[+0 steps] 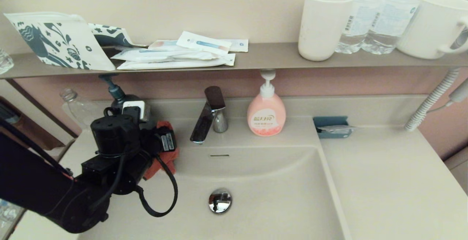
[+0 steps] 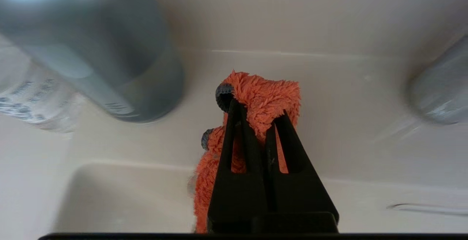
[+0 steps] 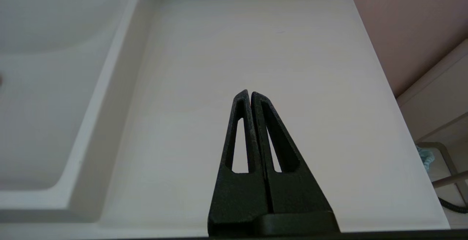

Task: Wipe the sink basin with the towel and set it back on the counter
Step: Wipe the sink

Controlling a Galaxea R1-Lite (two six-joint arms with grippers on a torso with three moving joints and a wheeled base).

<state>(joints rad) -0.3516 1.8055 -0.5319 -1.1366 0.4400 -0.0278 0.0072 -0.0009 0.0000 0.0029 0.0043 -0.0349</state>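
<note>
The small orange-red towel [image 2: 267, 97] is bunched and pinched between the black fingers of my left gripper [image 2: 256, 107], which is shut on it. Part of the towel [image 1: 166, 161] hangs below the wrist. It is over the back left rim of the beige sink basin [image 1: 278, 196], where the basin meets the counter [image 2: 329, 104], left of the faucet. I cannot tell whether the cloth touches the surface. My right gripper [image 3: 249, 93] is shut and empty above the wide counter [image 3: 292, 68] right of the basin; the head view does not show it.
The chrome faucet [image 1: 210, 119] and a pink soap bottle [image 1: 267, 113] stand behind the basin. A dark pump bottle [image 1: 117, 93] and a clear bottle [image 1: 73, 104] stand close behind my left gripper. A teal tray [image 1: 332, 126] sits on the counter. The shelf [image 1: 263, 59] carries cups, bottles and packets.
</note>
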